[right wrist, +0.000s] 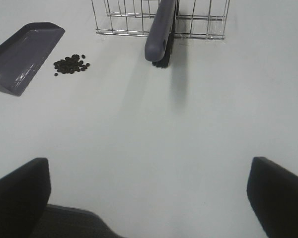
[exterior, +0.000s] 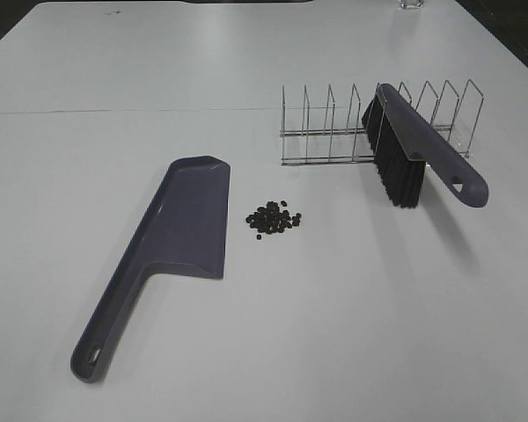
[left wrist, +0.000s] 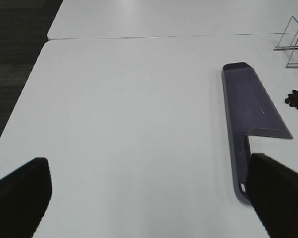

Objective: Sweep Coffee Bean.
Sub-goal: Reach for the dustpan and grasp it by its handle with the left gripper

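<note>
Noted coffee bean heap (exterior: 274, 220) unswept on desk (exterior: 114, 88), centre of frame, near dustpan (exterior: 172, 246). Noted brush (exterior: 414, 154) leaning in wire rack (exterior: 334, 132), upper right. Held nothing in left tool (left wrist: 149, 198) or right tool (right wrist: 149, 193), both spread wide. Judged sweeping unstarted.

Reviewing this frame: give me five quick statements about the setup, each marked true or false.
1. The coffee beans lie piled on the table between the dustpan and the brush. True.
2. The brush lies flat on the table. False: it is propped in the wire rack.
3. Some beans are in the dustpan. False: all lie beside it.
4. The left gripper holds the dustpan's handle. False: its jaws are open, holding nothing.
5. The right gripper has its jaws open. True.
</note>
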